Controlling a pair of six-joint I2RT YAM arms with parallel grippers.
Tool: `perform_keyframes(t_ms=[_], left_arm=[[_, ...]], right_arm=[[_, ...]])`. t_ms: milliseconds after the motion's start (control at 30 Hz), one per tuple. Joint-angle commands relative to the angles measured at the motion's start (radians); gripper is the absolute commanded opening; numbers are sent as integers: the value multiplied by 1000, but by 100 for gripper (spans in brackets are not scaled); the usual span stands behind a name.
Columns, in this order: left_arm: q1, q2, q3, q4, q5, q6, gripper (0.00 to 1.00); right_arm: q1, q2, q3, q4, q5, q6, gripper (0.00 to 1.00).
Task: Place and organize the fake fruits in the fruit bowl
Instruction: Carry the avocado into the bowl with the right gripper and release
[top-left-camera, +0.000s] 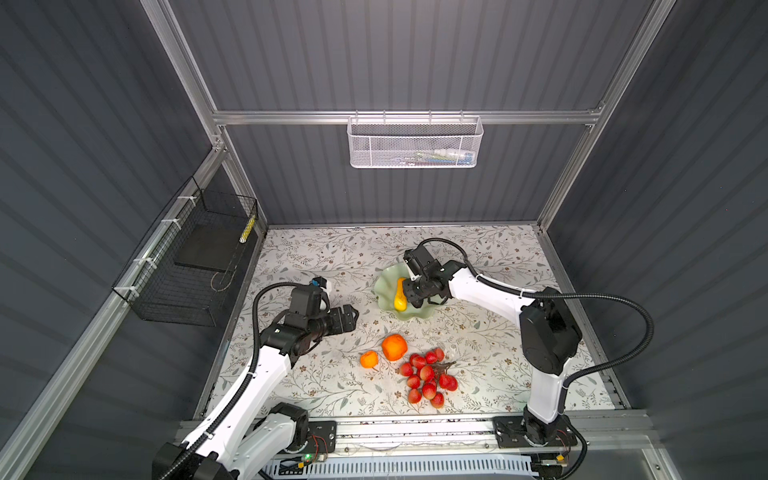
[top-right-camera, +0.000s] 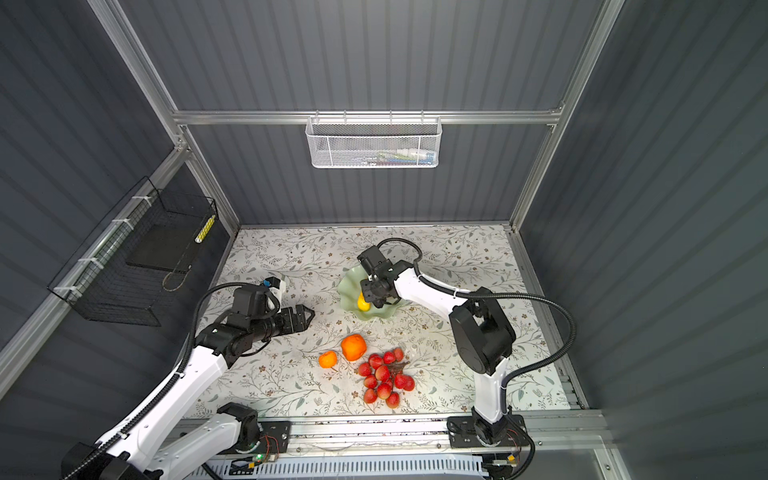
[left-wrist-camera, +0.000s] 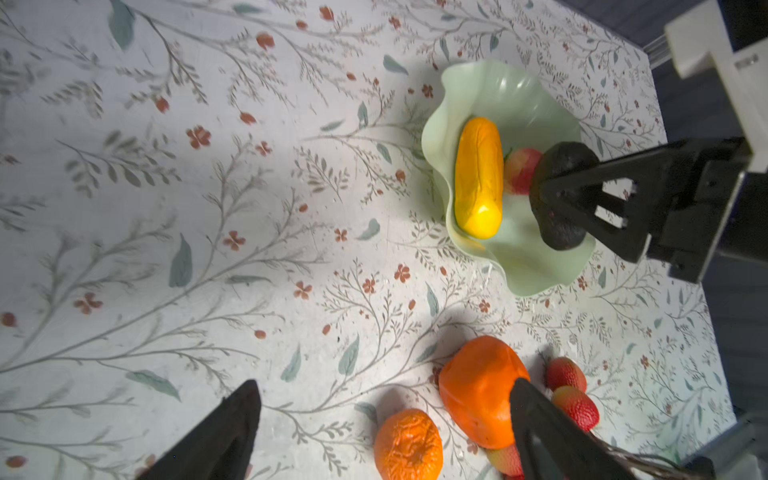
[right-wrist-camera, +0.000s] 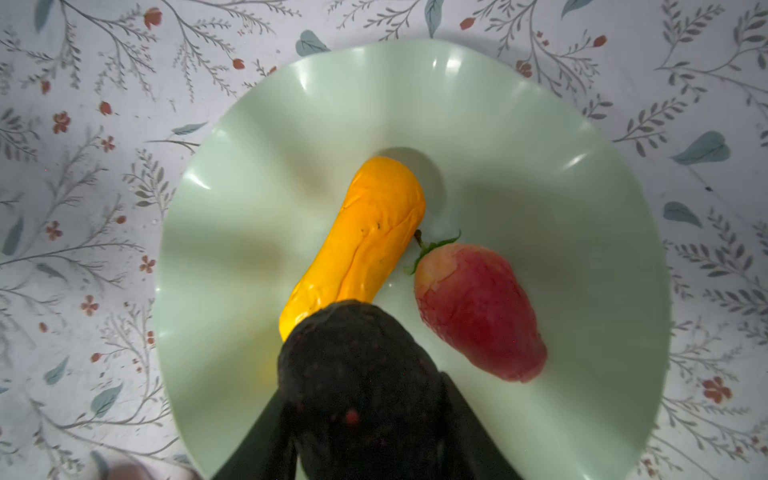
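Observation:
The pale green fruit bowl (top-left-camera: 409, 316) (top-right-camera: 347, 286) (right-wrist-camera: 540, 166) holds a yellow elongated fruit (top-left-camera: 400, 297) (right-wrist-camera: 365, 245) and a red strawberry (right-wrist-camera: 478, 311) side by side. Over the bowl my right gripper (top-left-camera: 409, 291) (right-wrist-camera: 361, 395) is shut on the dark avocado (right-wrist-camera: 357, 365) (left-wrist-camera: 567, 156). My left gripper (top-left-camera: 353, 316) (left-wrist-camera: 384, 384) hangs open and empty left of the bowl. On the table in front lie the large orange (top-left-camera: 394, 347) (left-wrist-camera: 478, 390), the small orange (top-left-camera: 369, 359) (left-wrist-camera: 409, 444) and the bunch of small red fruits (top-left-camera: 426, 374).
A white mesh basket (top-left-camera: 415, 143) hangs on the back rail. A black wire basket (top-left-camera: 191, 266) is fixed to the left wall. A small white and blue mount is part of the left wrist. A metal rail (top-left-camera: 415, 428) runs along the table's front edge.

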Motion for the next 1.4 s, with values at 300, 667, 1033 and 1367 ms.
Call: perform_keyframes(t_ms=[300, 667, 1033, 1367], left_arm=[[-5, -7, -96, 8, 156, -128, 86], [-88, 35, -149, 66, 176, -174, 82], [-210, 195, -163, 128, 92, -184, 81], [-263, 268, -166, 149, 85, -193, 76]], right_arm=[[-5, 27, 8, 44, 27, -34, 62], [-16, -339, -190, 215, 41, 62, 84], [-26, -682, -489, 340, 114, 146, 99], [-43, -743, -550, 333, 140, 167, 99]])
